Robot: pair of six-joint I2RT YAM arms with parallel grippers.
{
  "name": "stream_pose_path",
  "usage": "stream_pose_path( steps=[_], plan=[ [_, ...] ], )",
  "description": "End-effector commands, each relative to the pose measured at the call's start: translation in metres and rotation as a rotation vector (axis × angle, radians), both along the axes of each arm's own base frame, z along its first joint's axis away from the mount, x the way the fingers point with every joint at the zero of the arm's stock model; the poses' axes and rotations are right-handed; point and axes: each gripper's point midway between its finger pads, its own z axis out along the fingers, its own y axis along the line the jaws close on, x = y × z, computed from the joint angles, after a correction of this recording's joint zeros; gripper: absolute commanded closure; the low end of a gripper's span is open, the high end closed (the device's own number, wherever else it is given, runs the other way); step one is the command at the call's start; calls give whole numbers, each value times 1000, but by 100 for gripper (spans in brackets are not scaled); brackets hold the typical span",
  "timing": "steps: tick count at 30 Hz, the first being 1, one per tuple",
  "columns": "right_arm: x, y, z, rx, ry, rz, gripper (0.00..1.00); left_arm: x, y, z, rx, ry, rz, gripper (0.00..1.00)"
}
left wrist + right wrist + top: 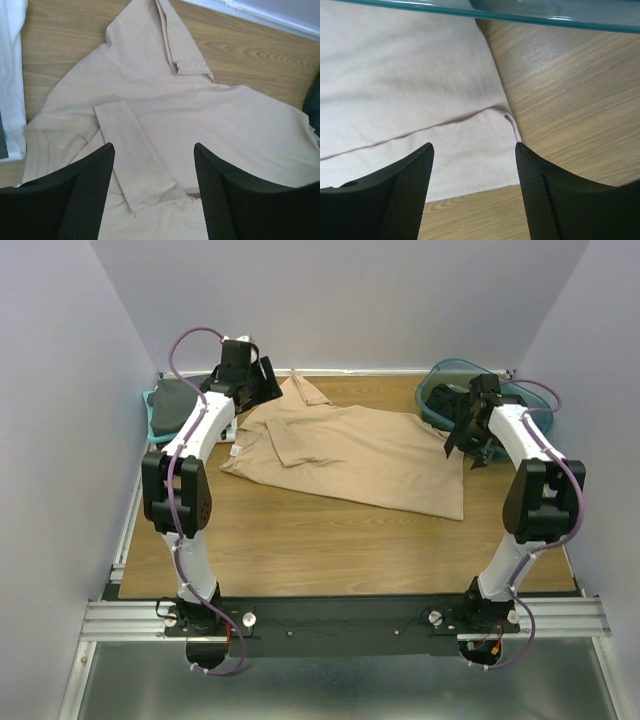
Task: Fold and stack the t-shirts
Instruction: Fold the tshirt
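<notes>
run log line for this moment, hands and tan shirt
tan t-shirt: spread flat, sleeve folded in | left hand: open over sleeve end | right hand: open over hem corner | held: nothing

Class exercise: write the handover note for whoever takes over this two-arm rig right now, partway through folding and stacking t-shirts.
Left gripper: open, empty, above the tan t-shirt near its collar end.
Right gripper: open, empty, above the hem corner beside the teal tub.
Done: shirt lies on the table, one sleeve turned in. Dark grey cloth sits at the far-left corner.
Left: finish folding, then stack.
</notes>
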Motion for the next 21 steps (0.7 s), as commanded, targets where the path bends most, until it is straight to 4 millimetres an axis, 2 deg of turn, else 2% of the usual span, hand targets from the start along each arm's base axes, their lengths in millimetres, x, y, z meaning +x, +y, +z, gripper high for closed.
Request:
stream_pose_path(
  steps=[1,2,4,5,7,8,9,13,18,21],
  plan=[
    [9,-2,45,-8,-150,31,27,-19,1,-2,-5,-25,-37,27],
    [3,3,41,13,-144,43,27,-30,0,-23,-9,4,-52,27],
    [3,20,46,84,-192,73,27,-43,-1,-32,-18,15,-69,27],
    [0,25,38,101,-196,82,27,-52,-2,-48,-23,40,-80,27],
    [-2,44,39,175,-219,110,27,-60,-5,-57,-40,43,-101,27],
    [-4,47,31,190,-218,111,27,-68,-5,-70,-43,69,-108,27],
    [-7,63,28,210,-210,143,27,-72,-6,-75,-49,75,-116,27],
    [-14,85,7,260,-186,183,26,-81,-10,-97,-67,94,-137,27],
    [-16,87,-23,267,-153,188,26,-90,-9,-129,-77,146,-139,25],
    [-23,86,-40,259,-112,193,26,-96,-8,-140,-72,167,-136,25]
  ],
)
